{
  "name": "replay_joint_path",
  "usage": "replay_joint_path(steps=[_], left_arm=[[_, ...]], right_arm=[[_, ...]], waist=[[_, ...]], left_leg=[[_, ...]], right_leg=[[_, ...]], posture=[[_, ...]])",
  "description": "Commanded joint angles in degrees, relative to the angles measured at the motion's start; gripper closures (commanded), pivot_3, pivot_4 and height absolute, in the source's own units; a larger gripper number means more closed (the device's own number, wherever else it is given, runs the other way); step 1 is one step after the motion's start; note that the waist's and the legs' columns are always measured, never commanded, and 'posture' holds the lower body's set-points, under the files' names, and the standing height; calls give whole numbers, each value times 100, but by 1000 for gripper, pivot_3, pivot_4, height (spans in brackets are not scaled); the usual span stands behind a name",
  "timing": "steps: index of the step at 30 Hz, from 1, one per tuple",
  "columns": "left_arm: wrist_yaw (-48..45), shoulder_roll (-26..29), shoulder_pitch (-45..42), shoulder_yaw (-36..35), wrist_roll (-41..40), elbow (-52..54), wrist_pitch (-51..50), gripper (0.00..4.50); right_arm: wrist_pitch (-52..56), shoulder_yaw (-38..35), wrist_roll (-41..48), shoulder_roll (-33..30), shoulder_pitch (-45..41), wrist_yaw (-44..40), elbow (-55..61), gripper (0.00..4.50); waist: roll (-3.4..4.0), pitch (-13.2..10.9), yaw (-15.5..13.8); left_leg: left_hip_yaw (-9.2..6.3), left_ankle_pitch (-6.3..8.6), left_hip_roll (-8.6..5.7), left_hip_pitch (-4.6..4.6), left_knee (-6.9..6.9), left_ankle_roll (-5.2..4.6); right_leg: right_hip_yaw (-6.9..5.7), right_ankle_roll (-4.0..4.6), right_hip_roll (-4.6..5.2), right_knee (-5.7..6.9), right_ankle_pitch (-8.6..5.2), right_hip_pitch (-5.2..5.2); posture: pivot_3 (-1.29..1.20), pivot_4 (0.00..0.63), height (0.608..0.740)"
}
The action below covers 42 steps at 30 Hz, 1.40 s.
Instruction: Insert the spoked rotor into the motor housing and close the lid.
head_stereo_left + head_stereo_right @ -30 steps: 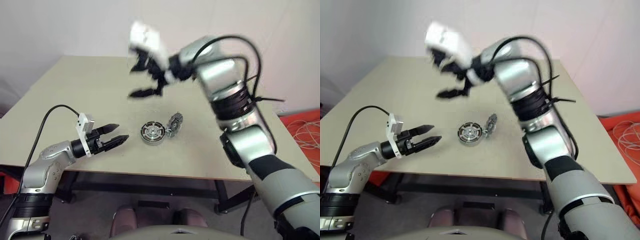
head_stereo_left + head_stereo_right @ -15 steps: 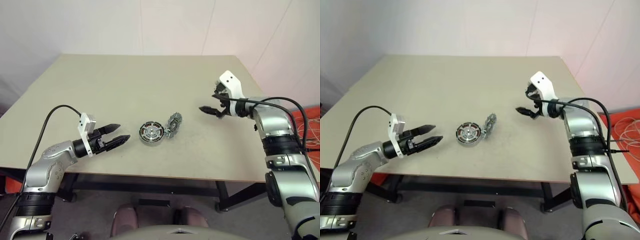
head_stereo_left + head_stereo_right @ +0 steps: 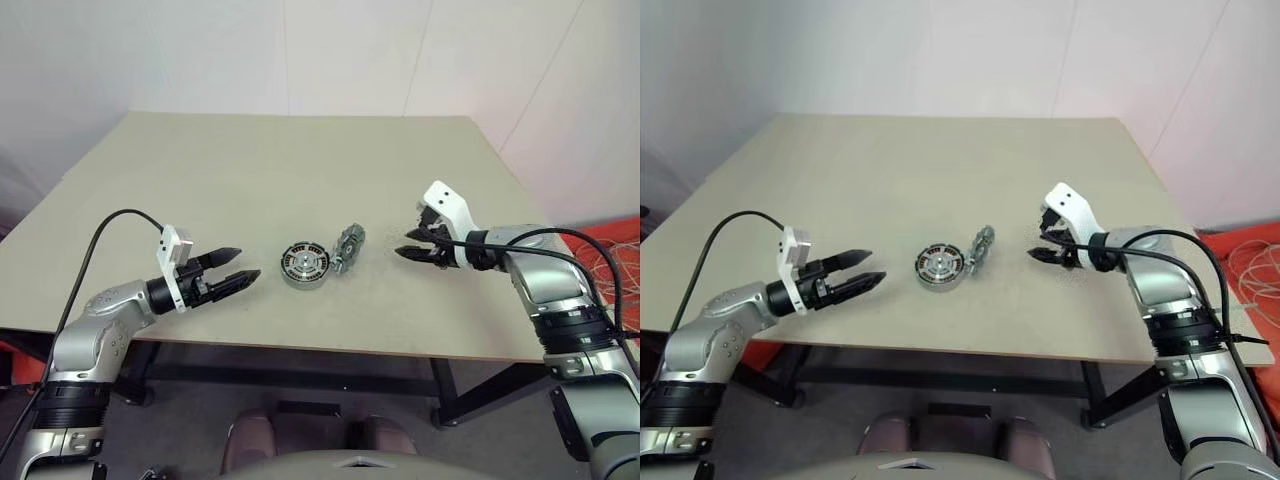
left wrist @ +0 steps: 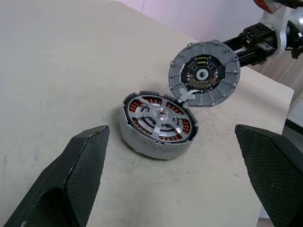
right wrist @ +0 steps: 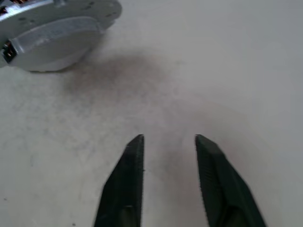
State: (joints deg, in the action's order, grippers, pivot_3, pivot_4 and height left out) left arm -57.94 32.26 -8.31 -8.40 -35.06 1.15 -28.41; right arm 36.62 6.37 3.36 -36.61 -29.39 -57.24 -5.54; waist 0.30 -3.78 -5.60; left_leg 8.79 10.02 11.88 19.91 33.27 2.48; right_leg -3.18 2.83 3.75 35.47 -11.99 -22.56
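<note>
Spoked silver rotor (image 4: 160,117) already seated among the copper coils of the round grey motor housing (image 4: 142,141), mid-table. Flat grey lid (image 4: 204,74) propped upright against it: rigid, light, probably slick; best pinched by the rim. Right gripper (image 3: 412,244) nearby, empty, narrowly parted, angled down. Left gripper (image 3: 238,268) level, wide, empty.

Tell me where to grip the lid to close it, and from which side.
Grip the lid at its free upper rim, opposite the hinge tab where it meets the motor housing. It stands nearly upright, open face toward the housing, so probably come from the right gripper side, behind it, and tip it over.
</note>
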Motion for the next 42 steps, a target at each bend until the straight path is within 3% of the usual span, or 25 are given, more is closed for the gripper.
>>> replay_joint_path(steps=[1, 3, 17, 33, 42], left_arm=[[-19, 71, -111, -116, -27, 90, 83, 0], [-10, 67, -105, -118, -27, 98, 82, 0], [44, 20, -156, -128, 2, 9, 141, 0], [132, 21, -145, -173, -16, 57, 168, 0], [210, -11, -95, -189, -36, 142, 177, 0]], right_arm=[[-33, 70, 132, 77, -99, 55, 255, 3885], [37, 174, 213, 138, -104, -11, 393, 4457], [555, 339, 994, 852, -631, 29, 1063, 4457], [-254, 1103, 477, 1556, -1098, 428, 42, 4457], [-911, 1356, 175, 2088, -1113, 644, -1298, 4457]], waist=[[0, 0, -1], [0, 0, -2], [-1, 1, 0], [-1, 1, 5], [-2, 1, 24]], left_leg=[[0, 0, 0, 1, 0, 0], [0, 0, 0, 4, 0, 0], [-2, 1, 1, 5, -11, -1], [-7, 0, -1, 7, -11, 2], [-7, -1, 0, 9, -11, 4]], right_leg=[[0, 0, 0, 0, 0, 0], [0, 1, 0, 0, 0, -1], [0, 2, -1, 2, 1, -4], [0, 2, -1, 3, 1, -4], [0, 4, -1, 6, 2, -8]], posture=[[0, 0, 740], [0, 0, 740], [0, 0, 740], [0, 0, 740], [0, 0, 740]])
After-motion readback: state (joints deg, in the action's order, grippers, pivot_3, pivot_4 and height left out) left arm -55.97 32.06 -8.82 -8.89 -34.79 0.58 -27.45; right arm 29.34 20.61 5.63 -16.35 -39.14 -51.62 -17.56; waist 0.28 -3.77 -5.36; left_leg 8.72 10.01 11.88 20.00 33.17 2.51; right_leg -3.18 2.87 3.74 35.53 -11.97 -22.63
